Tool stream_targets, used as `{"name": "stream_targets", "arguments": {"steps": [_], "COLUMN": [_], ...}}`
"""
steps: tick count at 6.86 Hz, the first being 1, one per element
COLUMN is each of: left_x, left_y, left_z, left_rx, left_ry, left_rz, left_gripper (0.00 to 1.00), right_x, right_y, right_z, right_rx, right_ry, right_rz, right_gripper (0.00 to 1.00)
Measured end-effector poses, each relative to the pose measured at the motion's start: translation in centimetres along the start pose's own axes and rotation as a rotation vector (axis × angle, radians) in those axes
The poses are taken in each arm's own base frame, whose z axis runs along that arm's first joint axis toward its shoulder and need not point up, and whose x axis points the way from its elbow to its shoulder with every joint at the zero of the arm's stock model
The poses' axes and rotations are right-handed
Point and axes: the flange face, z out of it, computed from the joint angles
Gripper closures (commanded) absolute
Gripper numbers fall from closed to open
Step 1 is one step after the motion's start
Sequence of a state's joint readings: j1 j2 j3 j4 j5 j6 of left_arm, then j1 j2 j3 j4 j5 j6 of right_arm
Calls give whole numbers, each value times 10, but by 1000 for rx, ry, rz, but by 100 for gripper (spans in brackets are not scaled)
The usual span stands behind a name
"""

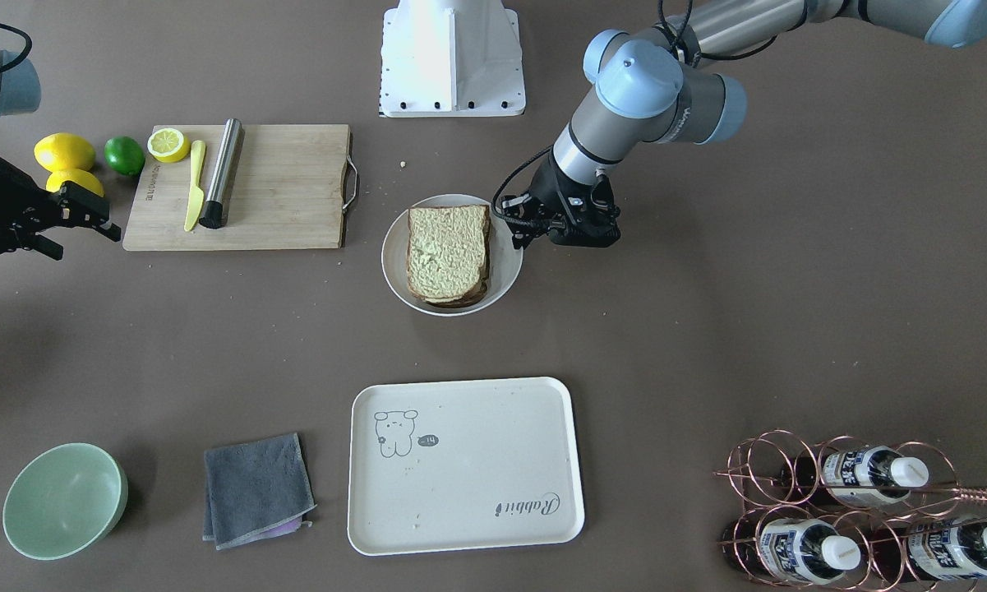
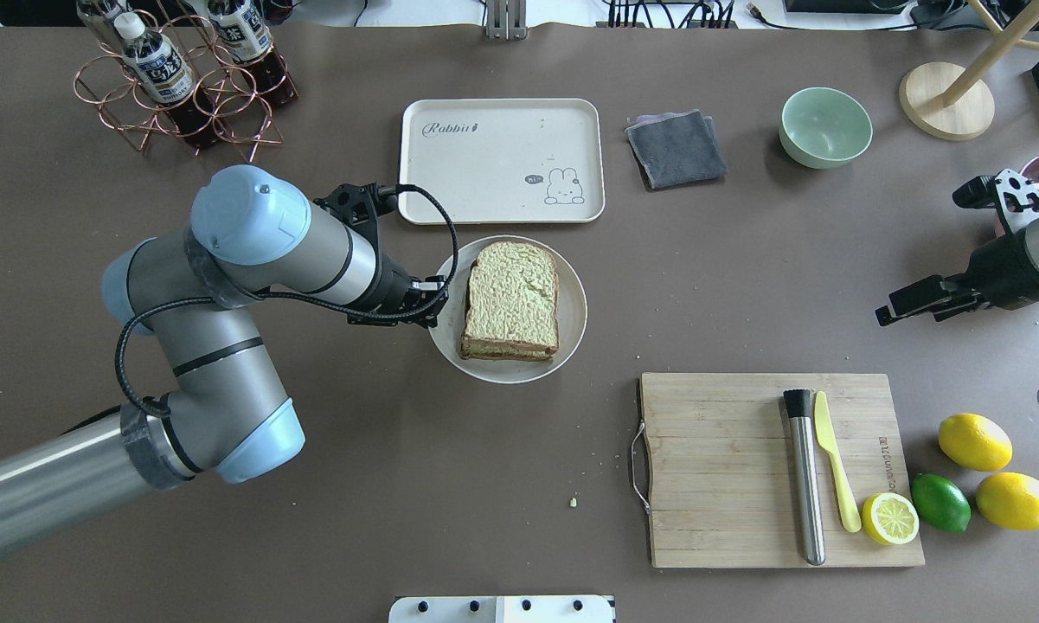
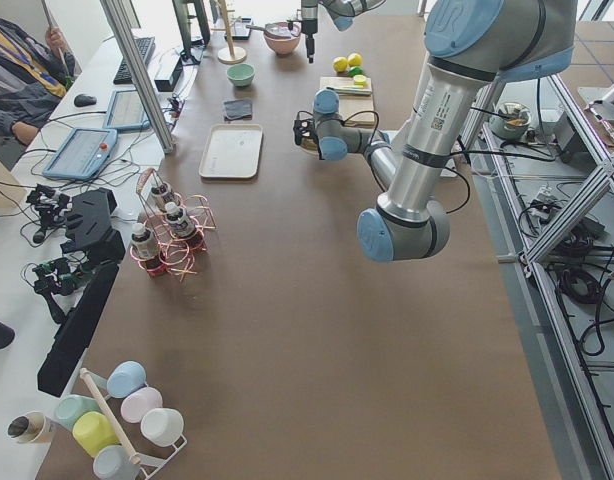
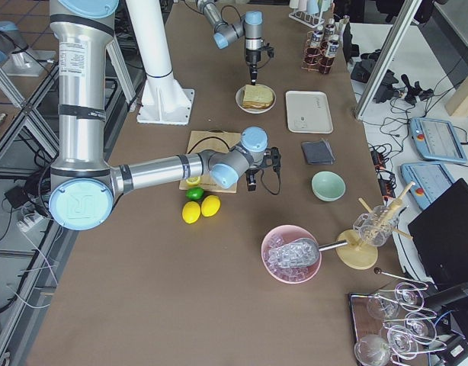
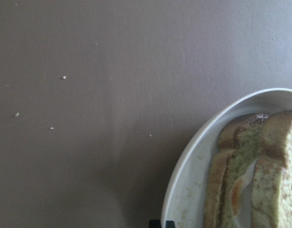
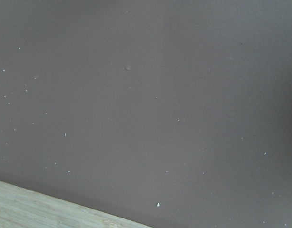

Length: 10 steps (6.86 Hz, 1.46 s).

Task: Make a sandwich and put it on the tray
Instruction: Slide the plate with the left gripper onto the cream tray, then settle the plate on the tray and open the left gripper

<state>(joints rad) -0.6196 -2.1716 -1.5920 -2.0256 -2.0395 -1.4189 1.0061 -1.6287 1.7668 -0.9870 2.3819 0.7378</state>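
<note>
The sandwich [image 1: 448,251], two greenish-tan bread slices with brown crust, lies on a round white plate [image 1: 394,263] at the table's middle. In the left wrist view the white fried egg [image 5: 241,194] shows between the slices [image 5: 260,180]. My left gripper [image 1: 519,228] points down at the plate's rim [image 2: 575,320], on the robot's left, and is shut on it, holding the plate. The cream tray [image 1: 477,493] with the rabbit drawing lies bare beyond the plate [image 2: 484,173]. My right gripper [image 1: 86,238] hovers far off beside the cutting board, and looks open and empty.
A wooden cutting board [image 1: 279,189] holds a yellow knife, a steel cylinder and a lemon half. Two lemons and a lime [image 1: 123,154] lie beside it. A green bowl [image 1: 64,500], a grey cloth [image 1: 255,489] and a copper bottle rack [image 1: 855,510] stand along the far edge.
</note>
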Motion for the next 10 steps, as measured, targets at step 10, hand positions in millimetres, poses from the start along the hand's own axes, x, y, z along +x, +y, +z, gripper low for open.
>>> {"name": "stream_targets", "arguments": {"steps": [10], "left_x": [-11], "left_y": [-220], "left_z": [69], "left_rx": [66], "left_ry": [-21], "left_rz": [-95], "left_gripper": [100], "right_x": [-16], "right_y": [-9], "right_z": [-17], "right_rx": [41], "right_ry": [-17], "right_rz": [-28], "right_gripper": [0]}}
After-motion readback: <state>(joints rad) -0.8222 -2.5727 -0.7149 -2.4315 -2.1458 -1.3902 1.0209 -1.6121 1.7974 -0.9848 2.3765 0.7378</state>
